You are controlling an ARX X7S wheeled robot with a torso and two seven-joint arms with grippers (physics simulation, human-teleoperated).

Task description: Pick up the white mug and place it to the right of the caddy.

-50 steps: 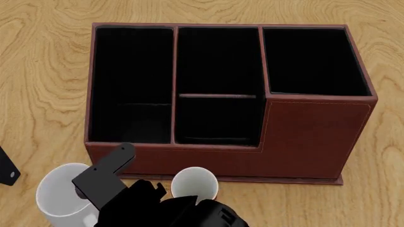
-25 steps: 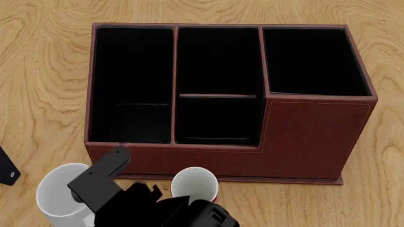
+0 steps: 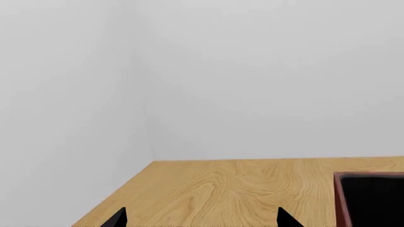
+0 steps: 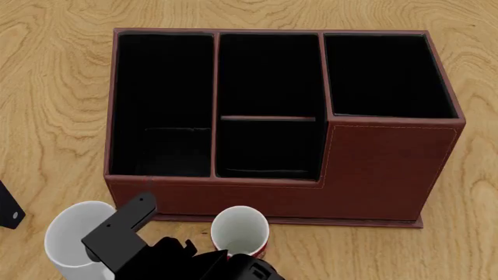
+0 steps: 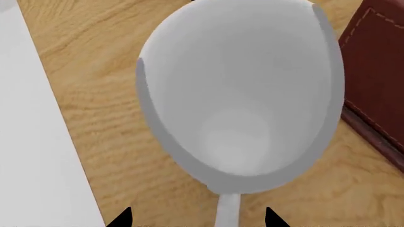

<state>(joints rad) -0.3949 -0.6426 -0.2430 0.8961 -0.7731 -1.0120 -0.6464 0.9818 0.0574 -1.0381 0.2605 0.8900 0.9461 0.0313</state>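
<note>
Lowering since a second ago, the right gripper (image 5: 196,220), jaws spread, hovers just above the glossy all-white ceramic mug (image 5: 240,94), handle between its fingertips; grasp looks imminent.

White mug (image 5: 240,94): glossy ceramic. Caddy (image 4: 389,169): stitched leather-look, matt black lining. Table (image 4: 55,87): grained wood.

Right hand (image 5: 197,218) open; left hand (image 3: 200,218) open.

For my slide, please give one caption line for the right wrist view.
Right gripper, jaws open, above the white mug, beside the caddy on the wooden table.
</note>
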